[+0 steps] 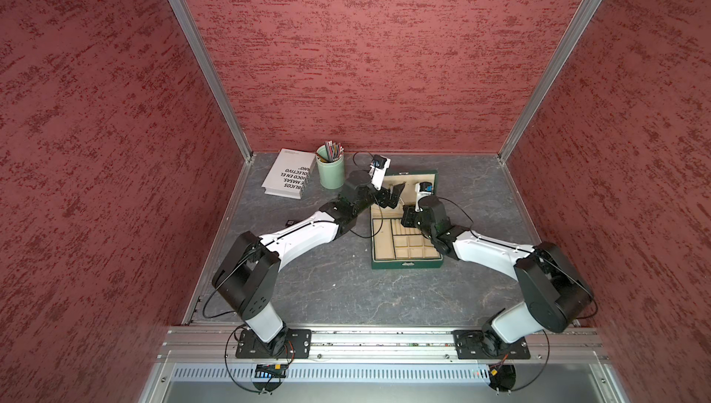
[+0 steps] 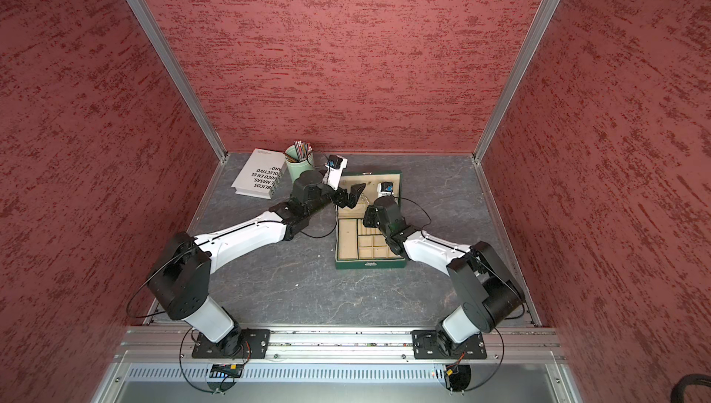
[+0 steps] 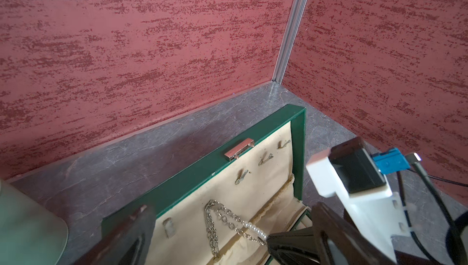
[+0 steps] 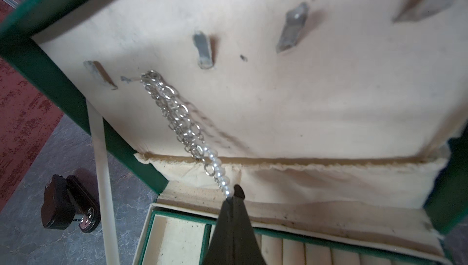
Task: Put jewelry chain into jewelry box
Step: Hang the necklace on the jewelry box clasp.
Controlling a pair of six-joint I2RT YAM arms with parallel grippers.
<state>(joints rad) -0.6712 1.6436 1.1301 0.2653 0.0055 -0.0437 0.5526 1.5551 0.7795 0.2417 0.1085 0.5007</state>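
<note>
Inside the jewelry box (image 4: 55, 84), the jewelry chain (image 4: 187, 132) seemingly hangs hooked.

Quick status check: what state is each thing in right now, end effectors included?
jewelry box: open, lid standing up.
jewelry chain: draped against the lid lining, seemingly from a hook, pearl end pinched.
left end effector: open, empty, by the lid.
right end effector: shut on jewelry chain.
pencil cup: upright, pencils inside.
book: closed, lying flat.
</note>
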